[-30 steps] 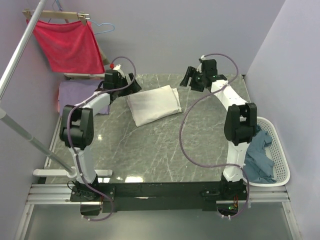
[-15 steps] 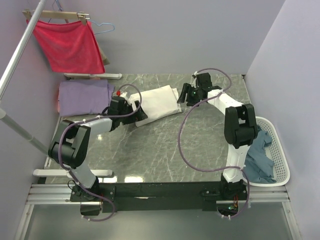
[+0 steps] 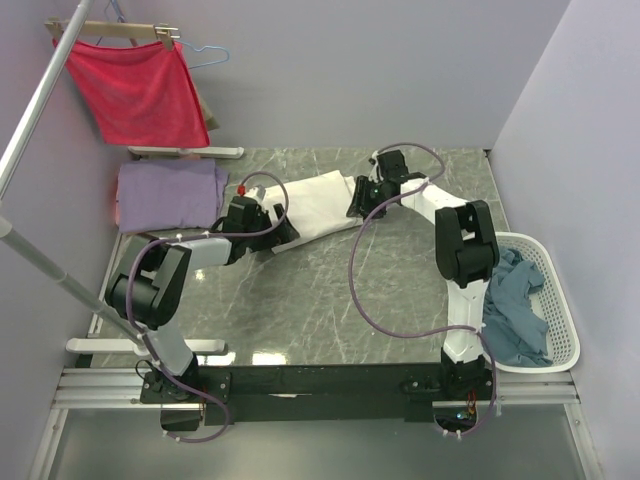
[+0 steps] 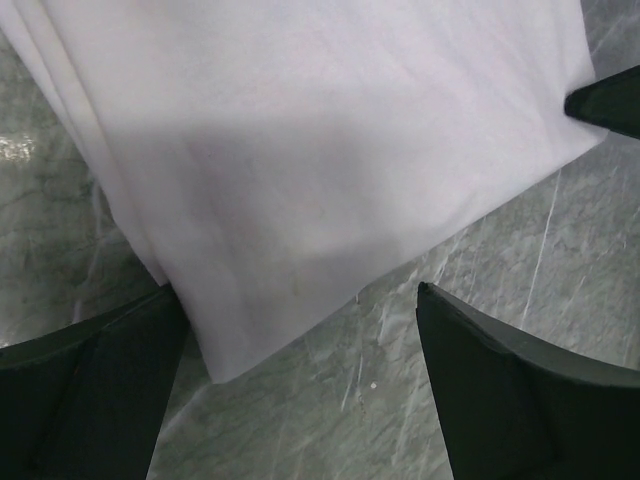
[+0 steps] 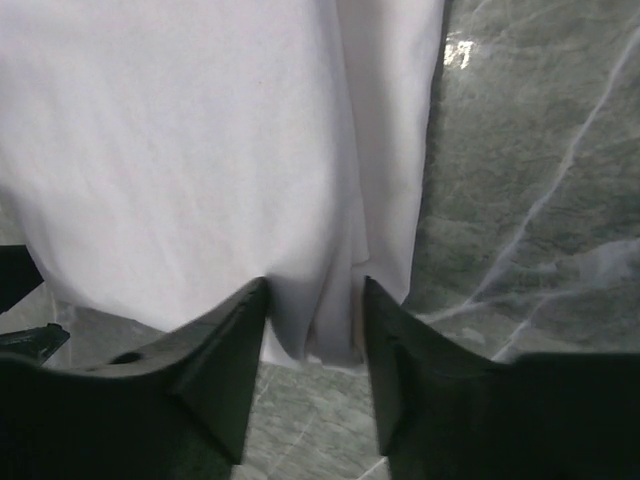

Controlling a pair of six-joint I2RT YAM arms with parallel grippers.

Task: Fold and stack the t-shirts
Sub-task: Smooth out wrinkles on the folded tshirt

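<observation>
Your folded white cotton t-shirt (image 3: 312, 203) lies mid-table on the grey marble table (image 3: 330, 300). Your left end effector (image 4: 300, 375) gapes wide at 1 corner; your right end effector (image 5: 315, 330) straddles the opposite edge.

- Walls (image 3: 350, 70): plain pale lavender, meeting at a rear corner.
- Tabletop (image 3: 300, 310): grey-green marble pattern, white veins, glossy.
- Metal pole (image 3: 35, 110): slanted, left side.
- Black rail (image 3: 320, 380): along near edge.
</observation>
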